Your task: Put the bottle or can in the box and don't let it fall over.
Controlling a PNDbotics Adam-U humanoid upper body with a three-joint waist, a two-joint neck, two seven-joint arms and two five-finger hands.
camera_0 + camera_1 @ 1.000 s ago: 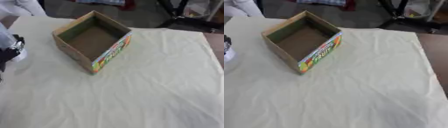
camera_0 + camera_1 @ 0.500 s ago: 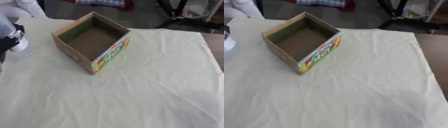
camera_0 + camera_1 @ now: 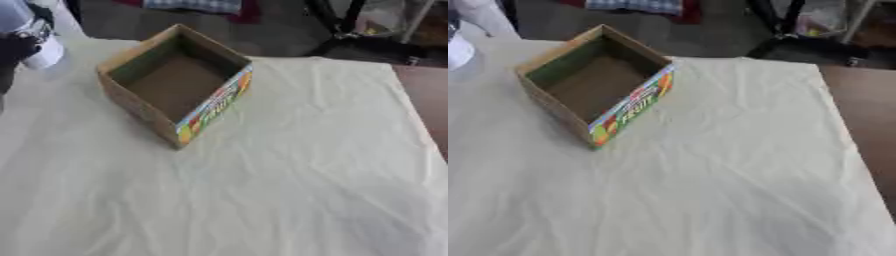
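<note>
Left hand [image 3: 16, 47] cut off at edge, holding bottle [image 3: 35, 37]; box [image 3: 175, 82] empty.

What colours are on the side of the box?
The box is plain brown cardboard, but its front side has a bright label in orange, green, yellow and red. The right eye view shows it best.

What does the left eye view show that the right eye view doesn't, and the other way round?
Only the left eye view clearly shows the robot's dark left hand at the left edge, wrapped around a white bottle. The right eye view shows only a dark fingertip of the hand and a sliver of that white bottle at its left edge, plus more of the brown floor past the cloth's right side. Both share the open cardboard box with its colourful side panel, nothing inside it, on the pale tablecloth.
</note>
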